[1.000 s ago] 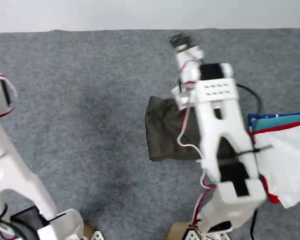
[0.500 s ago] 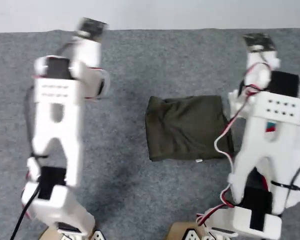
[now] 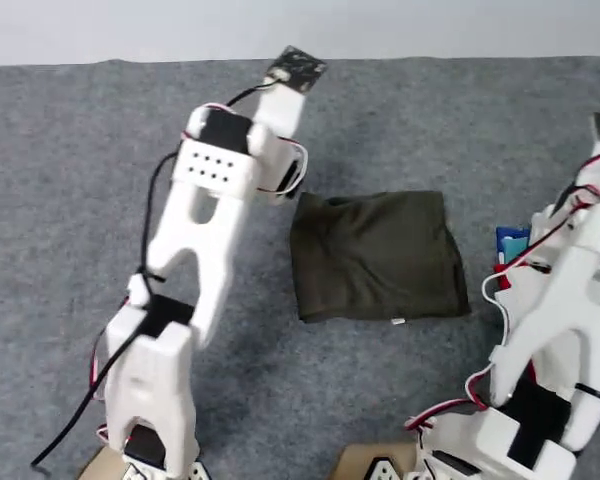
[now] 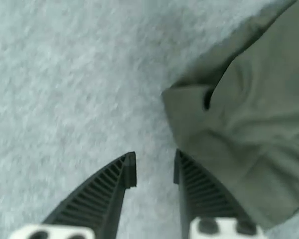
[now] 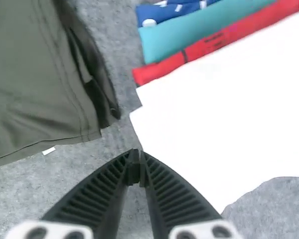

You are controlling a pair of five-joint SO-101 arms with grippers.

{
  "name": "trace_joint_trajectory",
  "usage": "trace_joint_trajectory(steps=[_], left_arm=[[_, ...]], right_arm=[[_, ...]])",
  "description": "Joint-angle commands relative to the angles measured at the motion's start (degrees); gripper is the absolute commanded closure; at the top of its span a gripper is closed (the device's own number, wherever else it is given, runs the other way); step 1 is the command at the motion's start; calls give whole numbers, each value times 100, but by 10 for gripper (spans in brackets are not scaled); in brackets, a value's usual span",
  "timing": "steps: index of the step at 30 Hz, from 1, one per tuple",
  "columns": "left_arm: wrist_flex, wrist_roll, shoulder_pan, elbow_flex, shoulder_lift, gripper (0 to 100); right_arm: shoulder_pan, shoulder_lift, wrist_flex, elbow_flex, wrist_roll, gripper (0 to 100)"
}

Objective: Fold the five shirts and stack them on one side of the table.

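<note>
A folded olive shirt [image 3: 375, 255] lies in the middle of the grey table. My left gripper [image 4: 154, 169] hovers open a hand's width above the table beside the olive shirt's [image 4: 239, 124] corner, holding nothing. In the high view the left arm [image 3: 215, 190] stretches to the shirt's far left corner. My right gripper [image 5: 138, 162] is shut and empty, raised over the white shirt's left edge. The white shirt tops a stack over red [image 5: 214, 42], teal [image 5: 204, 27] and blue [image 5: 164, 10] shirts.
The right arm [image 3: 570, 310] covers most of the stack at the table's right edge; only bits of blue, teal, red and white peek out. A small white tag [image 3: 398, 321] sticks out at the olive shirt's near edge. Bare grey table [image 3: 80, 200] spreads to the left.
The left arm swung in from the left edge to the olive shirt's far left corner. The right arm withdrew from over the shirt to the right, above the stack.
</note>
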Motion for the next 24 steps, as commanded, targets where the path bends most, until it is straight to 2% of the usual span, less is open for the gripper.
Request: trace_joint_trajectory(steps=[1,12,18,24], left_arm=[[-114,-70,149,-998,589,852],[-70,-53,246,-3415,2875,853],[35,-53,176,-3653,3473,853],[316,-62,-202,-3653,3578,855]], right_arm=[[163,-295,215,-35,-53,989],[233,-295,224,-35,-53,989],[233,-295,224,-26,-53,989],[233,-295,224,-26,-53,989]])
